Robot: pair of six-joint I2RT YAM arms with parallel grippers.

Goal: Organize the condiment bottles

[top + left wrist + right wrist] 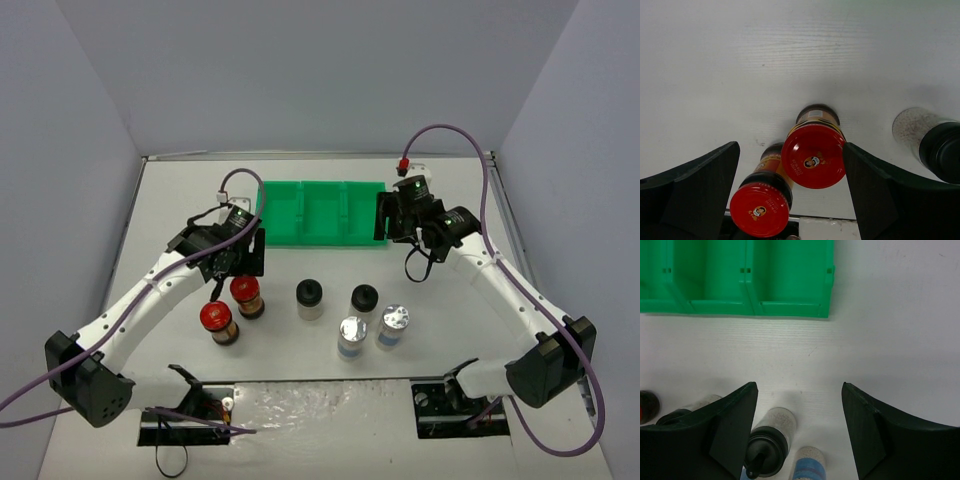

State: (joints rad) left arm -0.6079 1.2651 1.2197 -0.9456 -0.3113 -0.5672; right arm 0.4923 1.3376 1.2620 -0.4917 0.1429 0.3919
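Six condiment bottles stand upright in front of the green tray (320, 212). Two have red caps (246, 292) (218, 318), two black caps (310, 294) (364, 297), two silver caps (352, 332) (393, 320). My left gripper (240, 264) hangs open over the farther red-capped bottle (813, 155). Its right finger (875, 195) is at the cap's edge; the left finger (705, 185) stands apart. The other red-capped bottle (760, 209) sits close beside it. My right gripper (386, 226) is open and holds nothing, by the tray's right end.
In the right wrist view the tray's compartments (740, 275) show nothing inside. Below the open right gripper (799, 386) stand a black-capped bottle (767, 445) and a blue-labelled one (809, 465). A black-capped bottle (940, 150) stands right of the left gripper (790, 147).
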